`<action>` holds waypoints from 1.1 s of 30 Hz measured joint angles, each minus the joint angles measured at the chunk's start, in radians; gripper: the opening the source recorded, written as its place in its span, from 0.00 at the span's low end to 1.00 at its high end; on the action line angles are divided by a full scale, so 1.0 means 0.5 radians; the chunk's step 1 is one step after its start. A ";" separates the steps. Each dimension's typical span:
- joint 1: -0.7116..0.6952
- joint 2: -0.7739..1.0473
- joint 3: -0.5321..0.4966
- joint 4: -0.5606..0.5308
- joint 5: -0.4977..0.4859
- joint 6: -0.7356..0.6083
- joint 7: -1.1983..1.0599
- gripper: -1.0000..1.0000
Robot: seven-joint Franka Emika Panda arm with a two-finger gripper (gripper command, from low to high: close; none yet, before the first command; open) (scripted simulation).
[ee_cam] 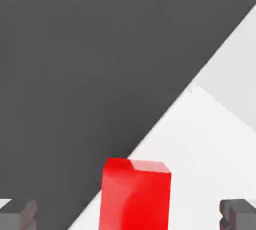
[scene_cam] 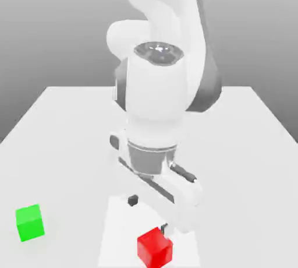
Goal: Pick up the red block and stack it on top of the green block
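Gripper (ee_cam: 128,215): I see it spread wide, fingers either side of the red block (ee_cam: 135,194), touching nothing.
Red block: on the table (scene_cam: 70,121), under my gripper.
Green block (scene_cam: 29,222): well apart, toward the exterior view's left.

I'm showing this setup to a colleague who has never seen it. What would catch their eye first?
The big white arm dominates the middle of the exterior view, bent down over the pale table. Next come the two spots of colour: the red block near the table's front edge, right below the open gripper, and the green block alone toward the exterior view's left. In the hand view the red block sits between the dark fingertips, not yet touched.
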 joint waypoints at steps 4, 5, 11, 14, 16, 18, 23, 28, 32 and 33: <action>0.105 0.281 -0.130 0.040 -0.118 0.222 0.111 0.00; 0.105 0.281 -0.130 0.040 -0.118 0.222 0.111 0.00; 0.110 0.293 -0.135 0.042 -0.123 0.237 0.116 0.00; 0.060 0.116 -0.065 0.012 -0.019 0.095 0.040 0.00; 0.023 -0.011 -0.035 -0.011 0.054 -0.010 0.009 0.00; -0.044 -0.065 -0.117 -0.018 0.112 -0.055 0.142 0.00; -0.208 -0.150 -0.349 -0.033 0.220 -0.119 0.522 0.00; -0.376 -0.218 -0.579 -0.049 0.314 -0.161 0.909 0.00; -0.472 0.004 -0.676 -0.025 0.411 0.037 1.066 0.00; -0.480 0.058 -0.673 -0.022 0.426 0.087 1.065 1.00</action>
